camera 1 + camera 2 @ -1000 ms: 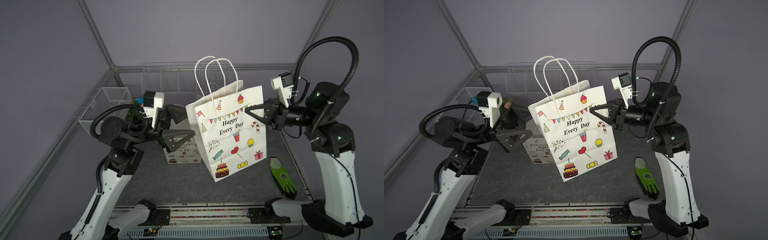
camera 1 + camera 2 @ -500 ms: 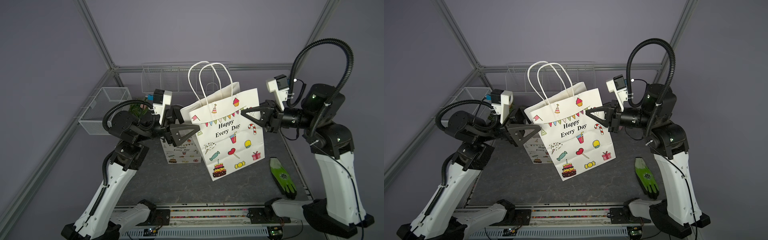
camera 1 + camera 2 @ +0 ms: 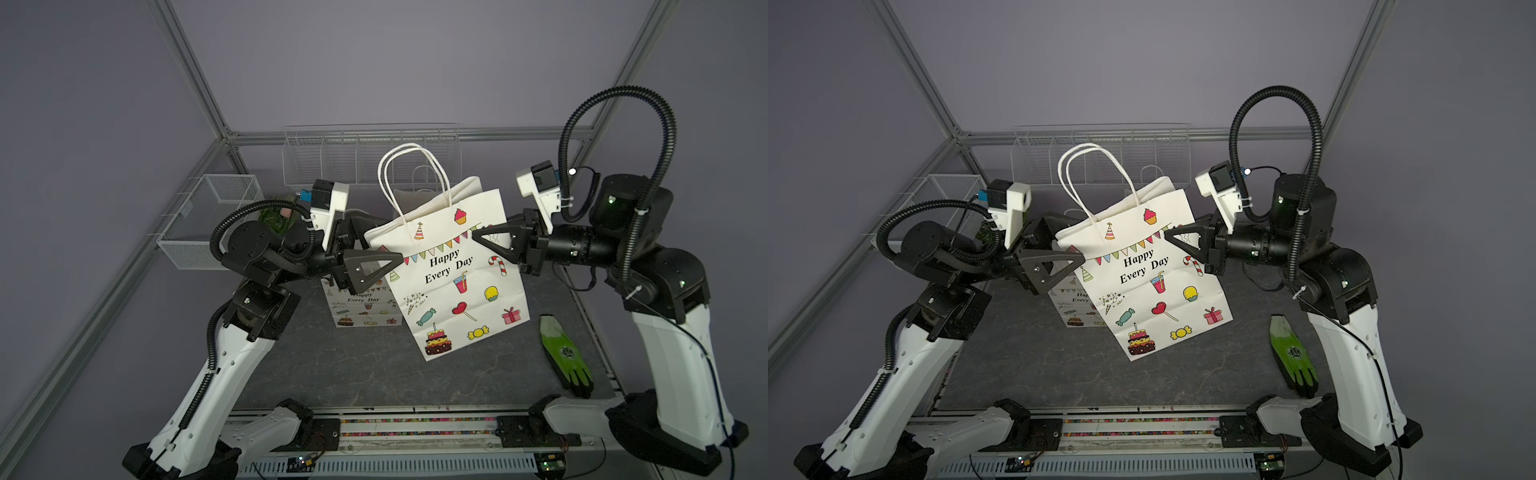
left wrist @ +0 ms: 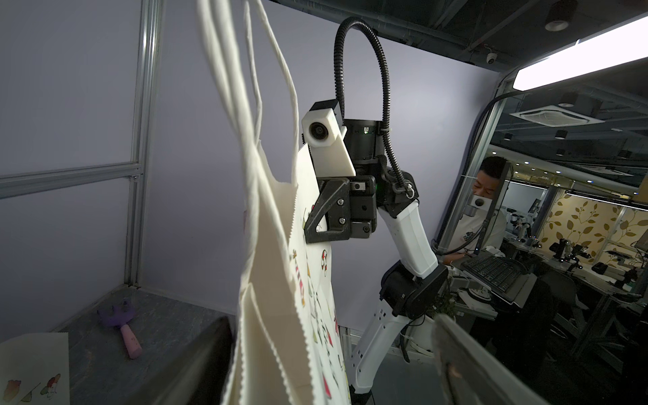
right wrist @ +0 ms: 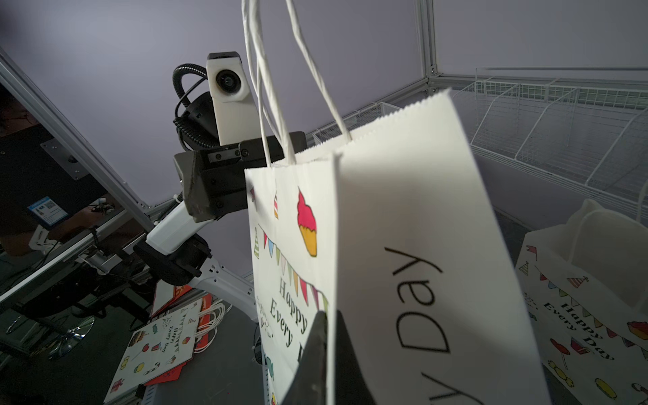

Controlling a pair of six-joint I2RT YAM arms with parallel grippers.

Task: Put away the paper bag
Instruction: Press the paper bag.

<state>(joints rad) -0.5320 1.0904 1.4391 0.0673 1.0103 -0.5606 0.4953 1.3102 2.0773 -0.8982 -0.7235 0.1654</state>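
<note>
The white paper bag (image 3: 453, 286) (image 3: 1144, 286), printed "Happy Every Day", hangs tilted in the air above the table. My right gripper (image 3: 476, 237) (image 3: 1168, 235) is shut on the bag's right edge near the top. In the right wrist view the paper wall (image 5: 403, 228) runs between the closed fingers (image 5: 315, 357). My left gripper (image 3: 384, 241) (image 3: 1070, 241) stands open around the bag's left edge, one finger in front and one behind. In the left wrist view the bag (image 4: 273, 315) lies close to one finger (image 4: 196, 364) and well apart from the other finger (image 4: 466, 361).
A second printed bag (image 3: 361, 299) stands on the table behind the held one, and another bag (image 5: 589, 298) shows in the right wrist view. A green glove (image 3: 565, 357) lies at the right. A mesh basket (image 3: 208, 224) hangs at the left, a white wire rack (image 3: 370, 158) at the back.
My left arm has swung right, so its open jaws now straddle the bag's left edge. The right gripper has carried the bag slightly left.
</note>
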